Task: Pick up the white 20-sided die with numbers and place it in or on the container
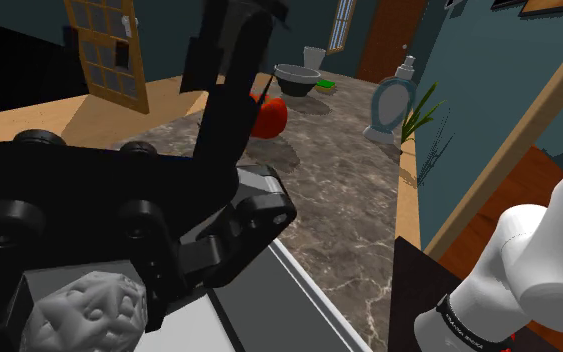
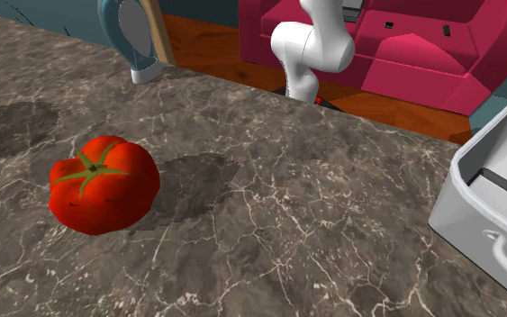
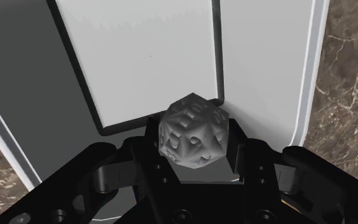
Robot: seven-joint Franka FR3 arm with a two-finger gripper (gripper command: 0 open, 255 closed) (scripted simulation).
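The grey-white numbered die (image 3: 193,130) is pinched between the black jaws above the white container (image 3: 266,63), at the shoulder view's lower left. The second exterior view adds a tomato (image 2: 103,185) at left on the marbled desk (image 2: 287,225), the container at its right edge.

Wrist view: die (image 3: 193,130) clasped between the fingers of the gripper (image 3: 194,151), hanging over the container (image 3: 266,57), above a corner of its inner panel (image 3: 145,57).

Shoulder view: container lies on the countertop (image 1: 339,190). Tomato (image 1: 269,115) at 12 o'clock from the container, apart from it. Bowl (image 1: 297,78) at 1 o'clock from the tomato, behind it. Dispenser (image 1: 387,105) at 3 o'clock from the tomato, near the counter's edge.

Second exterior view: tomato at 9 o'clock from the container, well apart; dispenser at 12 o'clock from the tomato.
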